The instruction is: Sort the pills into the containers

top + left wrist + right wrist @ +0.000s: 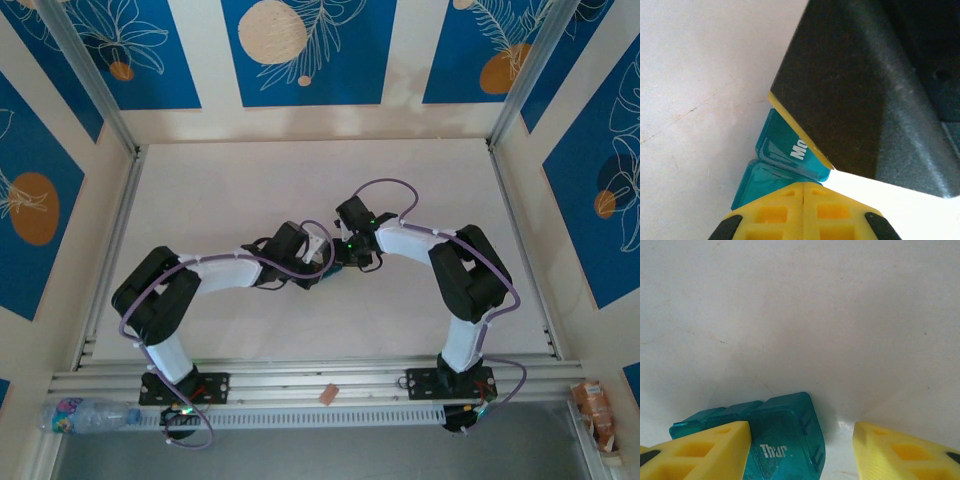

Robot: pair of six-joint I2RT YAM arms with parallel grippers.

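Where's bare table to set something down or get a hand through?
Crowded: the centre, where the left gripper and right gripper meet at the teal pill organiser. Free: the far half of the table up to the back wall; the near strip between the left arm base and right arm base.

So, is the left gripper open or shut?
Shut. On the left gripper, both yellow fingers meet without a gap, by the teal organiser.
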